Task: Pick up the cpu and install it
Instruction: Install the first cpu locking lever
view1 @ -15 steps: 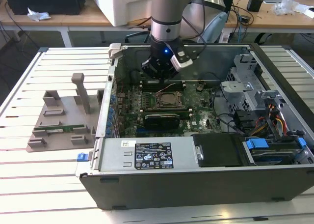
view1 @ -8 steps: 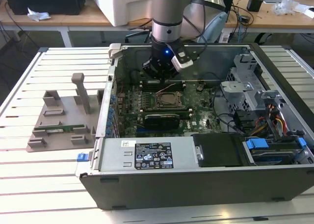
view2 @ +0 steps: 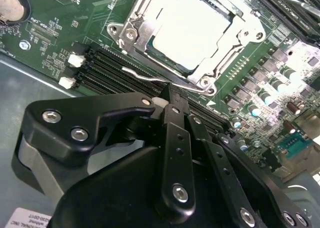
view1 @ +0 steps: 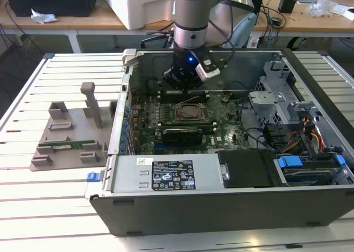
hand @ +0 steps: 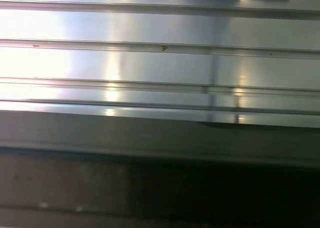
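Observation:
The cpu (view2: 192, 33), a pale silvery square, lies flat in the motherboard socket (view1: 191, 113) with the metal frame around it. In the second wrist view my gripper (view2: 170, 97) has its black fingers (view2: 173, 138) drawn together, shut, and I see nothing held between them. Its tips hover by the thin wire lever (view2: 145, 77) at the socket's edge, over the black memory slots (view2: 100, 68). In the exterior view the gripper (view1: 185, 87) hangs inside the open computer case (view1: 221, 208), just behind the socket.
A grey holder block (view1: 72, 136) with upright posts and a green memory stick (view1: 66, 145) lies at the exterior view's left. Inside the case are a power supply (view1: 171, 174), a drive cage (view1: 276, 103) and cables (view1: 312, 136). The first wrist view shows ribbed metal table (hand: 160, 63).

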Robot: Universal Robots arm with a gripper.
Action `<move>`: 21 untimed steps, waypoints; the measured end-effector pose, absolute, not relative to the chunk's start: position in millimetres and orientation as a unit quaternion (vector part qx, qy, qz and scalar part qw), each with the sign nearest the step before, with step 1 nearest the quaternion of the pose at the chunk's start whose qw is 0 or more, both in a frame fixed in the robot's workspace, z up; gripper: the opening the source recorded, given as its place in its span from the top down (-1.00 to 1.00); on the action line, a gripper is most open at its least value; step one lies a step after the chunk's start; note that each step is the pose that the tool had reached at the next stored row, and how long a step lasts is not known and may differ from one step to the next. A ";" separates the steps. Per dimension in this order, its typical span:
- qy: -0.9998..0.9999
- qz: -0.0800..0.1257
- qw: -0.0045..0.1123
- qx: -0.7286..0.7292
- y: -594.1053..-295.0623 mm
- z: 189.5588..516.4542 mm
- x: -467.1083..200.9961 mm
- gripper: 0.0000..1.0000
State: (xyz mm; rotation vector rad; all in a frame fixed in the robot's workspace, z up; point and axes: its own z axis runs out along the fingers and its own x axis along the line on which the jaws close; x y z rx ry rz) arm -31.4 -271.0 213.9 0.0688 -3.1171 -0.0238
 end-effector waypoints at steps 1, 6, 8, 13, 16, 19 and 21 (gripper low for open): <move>-1.000 -0.008 0.012 0.022 -271.0 213.5 -30.4 0.79; -1.000 -0.008 0.012 0.022 -271.0 210.0 -20.5 0.79; -1.000 -0.008 0.012 0.022 -271.0 208.7 -17.3 0.79; -1.000 -0.008 0.013 0.022 -271.0 206.4 -11.9 0.79; -1.000 -0.008 0.013 0.022 -271.2 205.1 -8.3 0.79; -1.000 -0.008 0.013 0.022 -272.6 204.7 -6.4 0.79; -1.000 -0.008 0.013 0.022 -272.7 203.8 -5.1 0.79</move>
